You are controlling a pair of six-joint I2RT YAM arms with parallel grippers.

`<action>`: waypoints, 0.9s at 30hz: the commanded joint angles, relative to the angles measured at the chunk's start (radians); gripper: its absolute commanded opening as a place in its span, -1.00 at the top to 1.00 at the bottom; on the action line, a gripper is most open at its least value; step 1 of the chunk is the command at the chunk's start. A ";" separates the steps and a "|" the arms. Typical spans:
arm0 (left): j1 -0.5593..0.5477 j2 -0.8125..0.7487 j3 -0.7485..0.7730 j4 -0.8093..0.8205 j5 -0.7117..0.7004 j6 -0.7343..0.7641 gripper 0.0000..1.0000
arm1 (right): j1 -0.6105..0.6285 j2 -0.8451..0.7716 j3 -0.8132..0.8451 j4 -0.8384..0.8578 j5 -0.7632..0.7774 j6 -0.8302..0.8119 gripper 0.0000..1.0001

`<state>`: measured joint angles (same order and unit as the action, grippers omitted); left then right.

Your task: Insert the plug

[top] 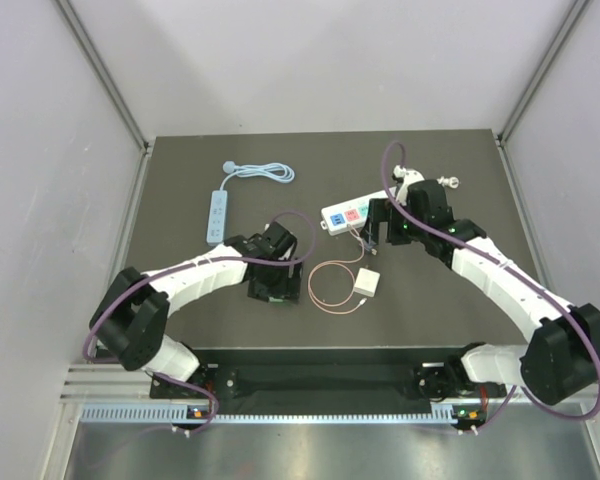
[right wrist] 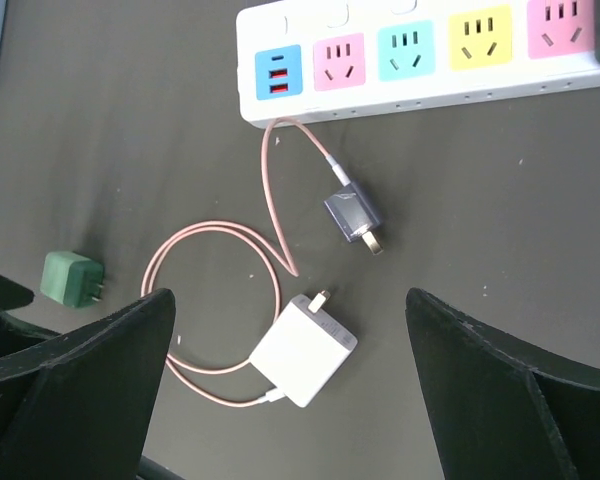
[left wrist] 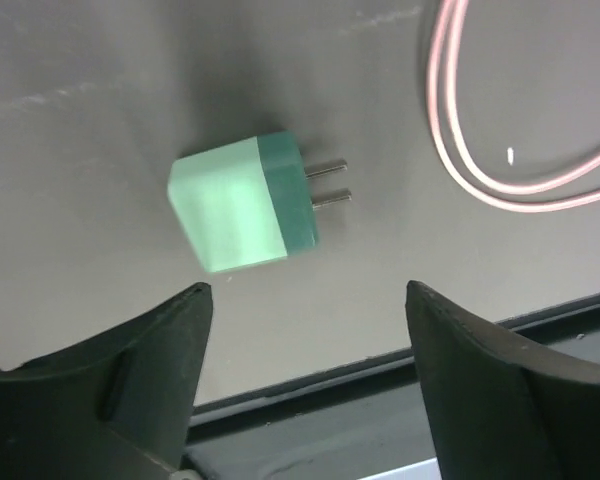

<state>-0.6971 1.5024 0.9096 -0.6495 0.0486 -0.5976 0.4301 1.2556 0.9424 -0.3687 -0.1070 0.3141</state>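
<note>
A green plug (left wrist: 245, 205) lies on the dark table with its two prongs pointing right, just beyond my left gripper (left wrist: 307, 290), which is open and empty above it. The green plug also shows at the left of the right wrist view (right wrist: 72, 279). A white power strip (right wrist: 430, 55) with coloured sockets lies at the far side. A dark grey plug (right wrist: 353, 215) and a white charger (right wrist: 305, 350) lie loose below it, with a pink cable (right wrist: 270, 180) running from the plug to beside the charger. My right gripper (right wrist: 288, 295) is open and empty, hovering by the power strip.
In the top view the left gripper (top: 270, 285) is mid-table and the right gripper (top: 378, 232) is beside the power strip (top: 342, 215). A second pale strip (top: 218, 215) with a coiled cord lies far left. The table's front edge (left wrist: 380, 360) is close.
</note>
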 commanded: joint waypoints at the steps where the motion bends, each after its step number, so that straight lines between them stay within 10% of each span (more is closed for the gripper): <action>1: -0.005 -0.073 0.072 -0.056 -0.080 0.074 -0.67 | 0.018 -0.051 0.007 0.030 -0.010 -0.013 -0.93; 15: -0.015 -0.059 0.034 0.045 0.063 0.966 -0.60 | 0.021 -0.134 0.010 0.008 -0.014 -0.049 -0.97; 27: -0.005 0.044 -0.003 0.117 0.119 1.176 -0.51 | 0.019 -0.209 0.016 -0.026 0.009 -0.093 -0.99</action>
<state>-0.7074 1.5299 0.8974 -0.5934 0.1413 0.4980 0.4385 1.0847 0.9424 -0.3985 -0.1101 0.2451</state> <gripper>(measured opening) 0.761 0.993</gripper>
